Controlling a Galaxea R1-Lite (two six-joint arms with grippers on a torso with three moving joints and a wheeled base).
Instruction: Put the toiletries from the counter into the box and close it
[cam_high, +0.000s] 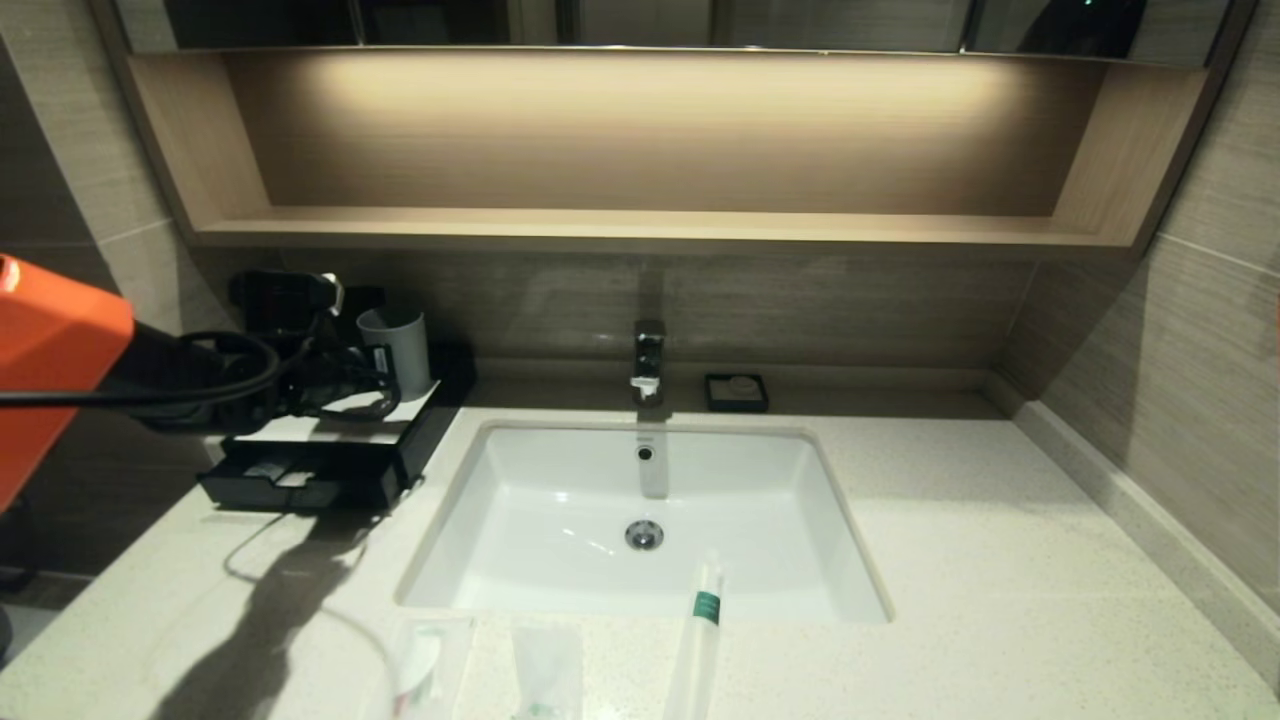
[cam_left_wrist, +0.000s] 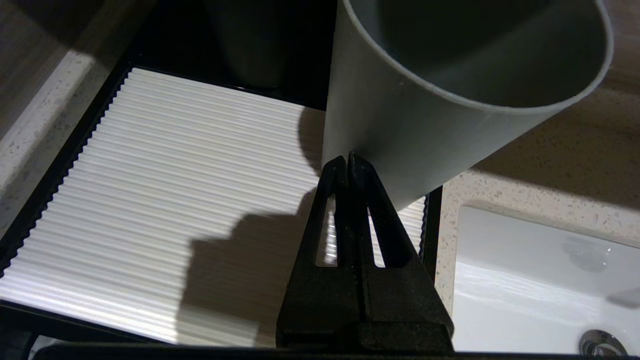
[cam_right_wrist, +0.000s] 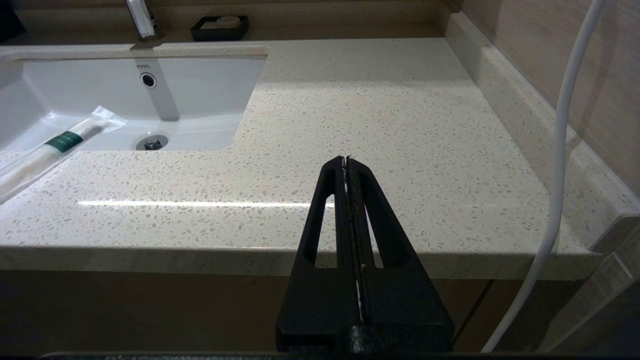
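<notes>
Where the counter (cam_high: 1000, 560) meets the wall at the left of the head view, the black box (cam_high: 330, 450) sits with its drawer pulled out toward the near edge. The left gripper (cam_left_wrist: 348, 162) hovers over the box's ribbed white top, its fingers clenched together on nothing, tips right against the side of the grey cup (cam_left_wrist: 450, 85) standing there. Along the bottom edge of the head view lie the toiletries: two clear sachets (cam_high: 545, 670) side by side, and the white stick pack (cam_high: 700, 630) with its green band, its tip reaching over the sink (cam_high: 560, 500) rim. The right gripper (cam_right_wrist: 347, 162) hangs above the counter's front edge, pinched closed, empty.
</notes>
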